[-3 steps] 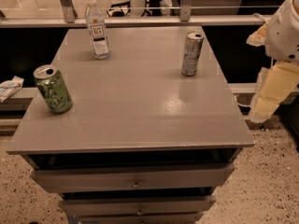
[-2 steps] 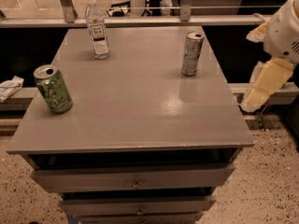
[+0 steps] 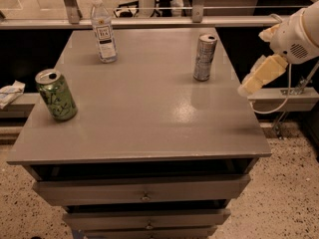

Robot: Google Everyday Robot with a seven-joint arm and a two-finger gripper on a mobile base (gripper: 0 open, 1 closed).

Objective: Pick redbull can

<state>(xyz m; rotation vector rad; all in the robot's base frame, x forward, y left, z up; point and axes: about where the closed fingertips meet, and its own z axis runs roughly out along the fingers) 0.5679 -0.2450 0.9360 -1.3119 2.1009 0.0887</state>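
Note:
The redbull can [image 3: 205, 57] is a slim silver-grey can with a pull-tab top. It stands upright on the grey table [image 3: 144, 113], at the back right. My gripper [image 3: 259, 75] hangs on the white arm off the table's right edge, to the right of the can and slightly nearer the camera. It is apart from the can and touches nothing.
A wider green patterned can [image 3: 56, 94] stands near the table's left edge. A clear plastic bottle with a white cap [image 3: 103, 29] stands at the back left. Drawers [image 3: 144, 195] sit under the tabletop. A rail and ledge run behind the table.
The arm and gripper have moved up and to the left, closer to the table's right edge. The cans and the bottle have not moved.

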